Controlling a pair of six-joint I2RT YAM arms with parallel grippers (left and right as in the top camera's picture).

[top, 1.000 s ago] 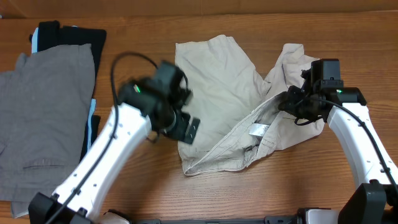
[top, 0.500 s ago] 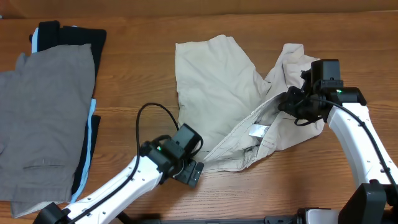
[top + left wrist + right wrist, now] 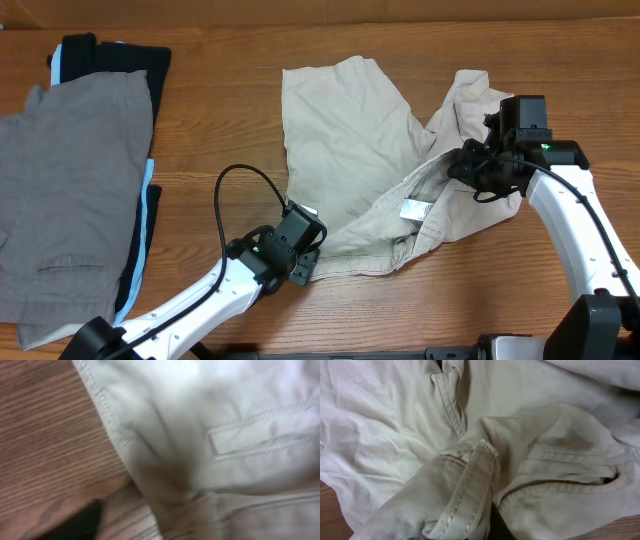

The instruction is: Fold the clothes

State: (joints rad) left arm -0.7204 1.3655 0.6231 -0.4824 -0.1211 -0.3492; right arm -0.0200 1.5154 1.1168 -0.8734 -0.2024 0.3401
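The left gripper [image 3: 306,266] had swung in, a corner of the shorts [image 3: 340,130] at its fingers, grip unclear; the right gripper [image 3: 458,168] stayed pinching cloth. Looked not yet ready to fold.

Wooden table [image 3: 220,130] carries beige shorts [image 3: 340,130], grey trousers [image 3: 70,180].

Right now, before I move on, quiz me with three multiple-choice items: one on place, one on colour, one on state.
1. The left tool is: A far left, off the cloth; B at the shorts' near-left corner; C on the shorts' middle.
2. The tag is: A red; B black; C white.
3. The shorts lie: A rumpled, right side bunched; B folded flat; C rolled up.
Answers: B, overhead shows it at that hem; C, white against beige; A, fabric heaps by the right tool.
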